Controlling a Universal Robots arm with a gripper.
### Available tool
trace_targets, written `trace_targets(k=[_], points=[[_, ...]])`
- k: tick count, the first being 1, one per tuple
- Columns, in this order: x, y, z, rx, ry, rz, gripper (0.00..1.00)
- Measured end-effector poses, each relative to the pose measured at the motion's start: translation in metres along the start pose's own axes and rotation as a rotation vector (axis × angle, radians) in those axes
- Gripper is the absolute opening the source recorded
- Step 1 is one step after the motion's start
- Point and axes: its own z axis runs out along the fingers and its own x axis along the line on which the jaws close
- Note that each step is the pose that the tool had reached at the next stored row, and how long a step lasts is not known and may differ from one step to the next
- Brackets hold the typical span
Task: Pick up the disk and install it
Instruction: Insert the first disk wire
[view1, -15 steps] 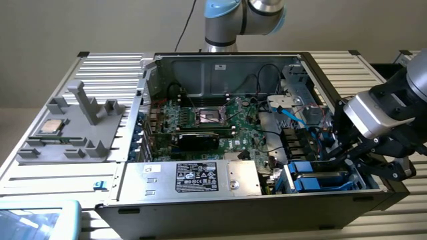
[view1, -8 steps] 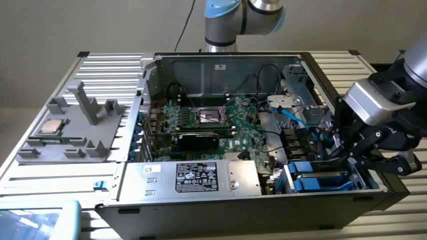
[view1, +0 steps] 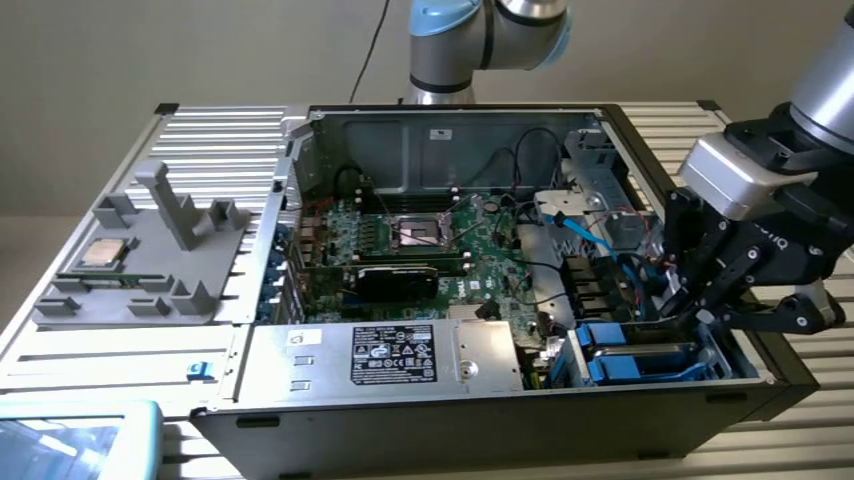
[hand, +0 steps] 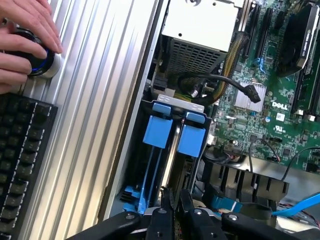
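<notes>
Disk (view1: 638, 352), blue-framed, in drive bay (view1: 579, 365); gripper (hand: 175, 202) nearly closed at its edge, hold unclear.

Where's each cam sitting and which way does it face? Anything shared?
Exterior view: off the arm, above the open black computer case, looking down inside; grey-blue robot arm and black gripper show.
Wrist view: on the wrist, looking past the gripper into the case; a person's hand shows.
Shared: bright blue plastic drive carriers, green motherboard.

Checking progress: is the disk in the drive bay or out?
In, it appears: both blue disk carriers sit side by side inside the drive bay, at the gripper. Whether latched: cannot tell.
</notes>
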Motion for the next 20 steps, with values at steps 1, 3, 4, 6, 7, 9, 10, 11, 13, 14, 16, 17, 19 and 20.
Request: trace_targets(k=[1, 3, 4, 6, 7, 9, 10, 11, 13, 14, 16, 17, 19, 20], points=[[-0.003, -0.0007, -0.0002, -0.0025, 0.0066, 0.0, 0.16], [-0.007, -0.0019, -0.0002, -0.0091, 0.0183, 0.001, 0.16], [-0.01, -0.0024, -0.0002, -0.0133, 0.0242, 0.002, 0.16], [-0.014, -0.0033, -0.0003, -0.0233, 0.0328, 0.002, 0.16], [-0.015, -0.0037, -0.0003, -0.029, 0.035, 0.003, 0.16], [-0.018, -0.0043, -0.0002, -0.0415, 0.0378, 0.003, 0.16], [-0.018, -0.0044, -0.0002, -0.0475, 0.0395, 0.003, 0.16], [-0.019, -0.0045, -0.0003, -0.0528, 0.0419, 0.003, 0.16], [-0.019, -0.0046, -0.0002, -0.0617, 0.0493, 0.004, 0.16], [-0.019, -0.0046, -0.0002, -0.0659, 0.0551, 0.005, 0.16], [-0.02, -0.0047, -0.0003, -0.0726, 0.0723, 0.007, 0.16], [-0.02, -0.0047, -0.0005, -0.0756, 0.0831, 0.008, 0.16], [-0.021, -0.0048, -0.001, -0.0818, 0.1063, 0.01, 0.16], [-0.021, -0.005, -0.0011, -0.085, 0.1173, 0.011, 0.16]])
